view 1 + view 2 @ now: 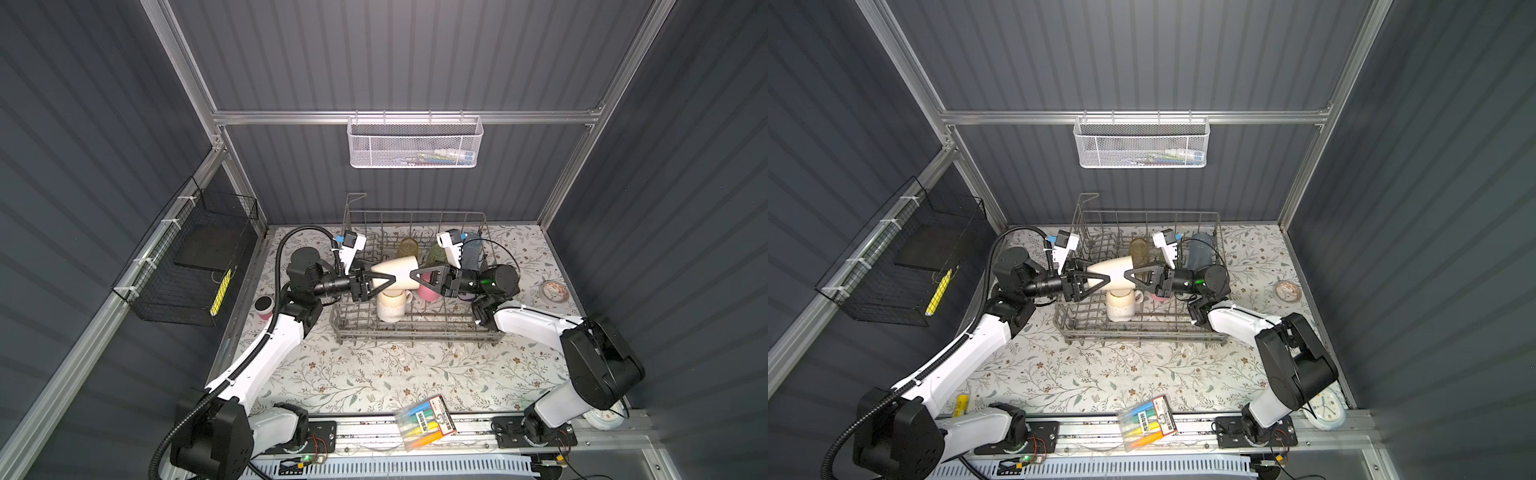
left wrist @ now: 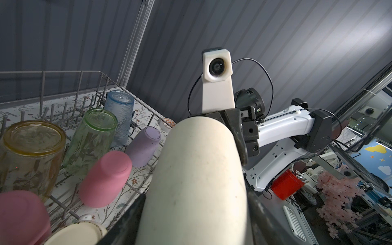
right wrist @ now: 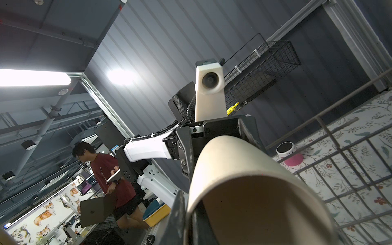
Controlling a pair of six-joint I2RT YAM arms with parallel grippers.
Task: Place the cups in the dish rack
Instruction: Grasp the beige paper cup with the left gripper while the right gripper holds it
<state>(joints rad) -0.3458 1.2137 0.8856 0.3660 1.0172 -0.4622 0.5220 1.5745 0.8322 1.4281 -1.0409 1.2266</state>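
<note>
Matte beige tumbler, horizontal above dish rack: my left gripper clasps its base, right gripper pinches rim.

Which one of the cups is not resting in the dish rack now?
The beige tumbler: it is held horizontal in the air between the left gripper and the right gripper, while the others sit inside the dish rack.

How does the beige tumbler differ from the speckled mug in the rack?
The beige tumbler is plain, handleless, held sideways between the left gripper and right gripper; the speckled mug has a handle and stands in the dish rack. Both are cream-coloured.
</note>
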